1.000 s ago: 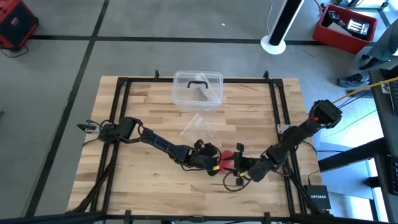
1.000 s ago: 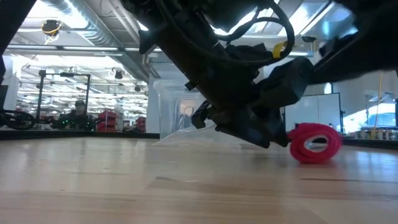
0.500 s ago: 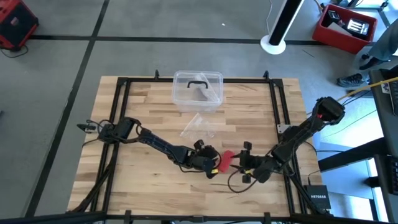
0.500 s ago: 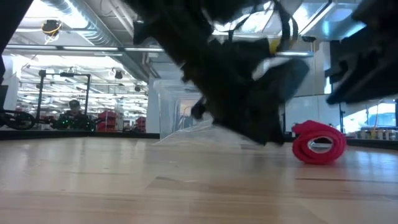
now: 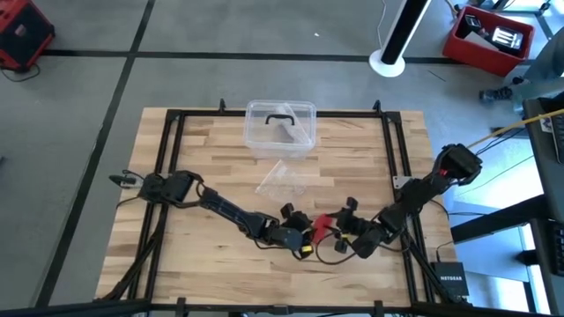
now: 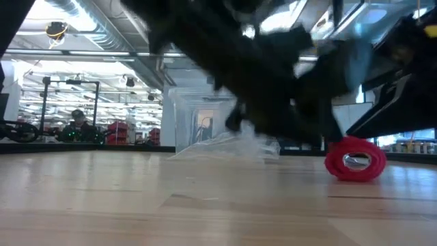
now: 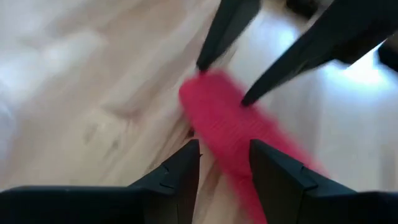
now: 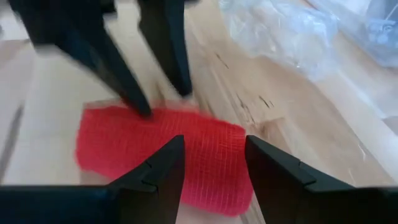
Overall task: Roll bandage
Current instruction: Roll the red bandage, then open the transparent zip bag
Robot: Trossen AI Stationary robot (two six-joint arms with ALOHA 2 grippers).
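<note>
Both hands, left hand [image 5: 306,234] and right hand [image 5: 342,231], flank the roll [image 5: 322,224], fingers partly spread, gripping nothing; you're finishing rolling, so next snug it.

left pincer [image 5: 310,236] and right pincer [image 5: 337,231] low, facing, both fingers parted

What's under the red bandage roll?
The bandage lies rolled on the bare wooden table, with nothing else showing beneath it. The left claw and right claw stand open at either side, hiding part of it.
</note>
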